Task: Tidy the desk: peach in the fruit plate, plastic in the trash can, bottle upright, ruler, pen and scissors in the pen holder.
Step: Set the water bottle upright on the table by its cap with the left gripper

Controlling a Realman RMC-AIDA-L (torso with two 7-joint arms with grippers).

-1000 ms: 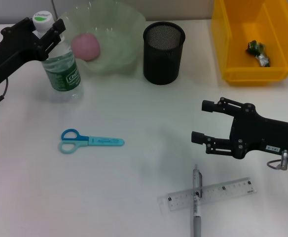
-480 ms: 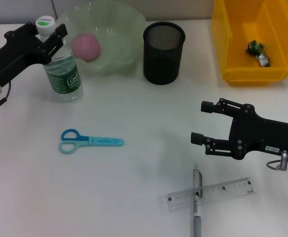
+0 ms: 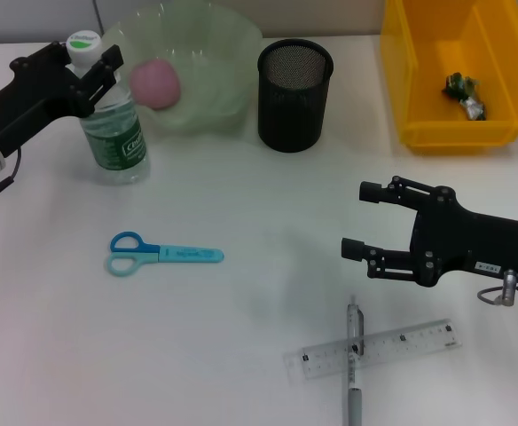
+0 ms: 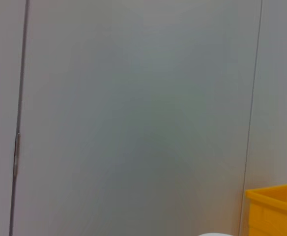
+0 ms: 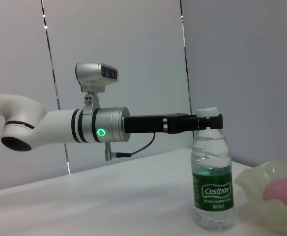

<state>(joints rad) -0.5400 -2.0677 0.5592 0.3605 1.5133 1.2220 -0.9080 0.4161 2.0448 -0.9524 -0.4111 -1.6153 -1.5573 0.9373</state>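
The left gripper (image 3: 89,64) has its fingers (image 3: 106,67) on either side of the neck of the bottle (image 3: 110,124), just under its white cap; whether they press on it cannot be told. The bottle stands upright near the desk's (image 3: 241,204) far left corner, its green label reading "Cestbon". Just beside it is the pale green fruit plate (image 3: 207,62) holding the pink peach (image 3: 155,84). The black mesh pen holder (image 3: 294,93) stands next along the far edge, then the yellow trash can (image 3: 419,89) at the far right corner, with a scrap of plastic (image 3: 464,94) inside.

The right gripper (image 3: 365,220) hovers with fingers (image 3: 367,250) spread apart, grasping nothing. Near the front edge beneath it, the pen (image 3: 354,364) lies across the clear ruler (image 3: 401,342). The blue scissors (image 3: 161,254) lie alone toward the left.
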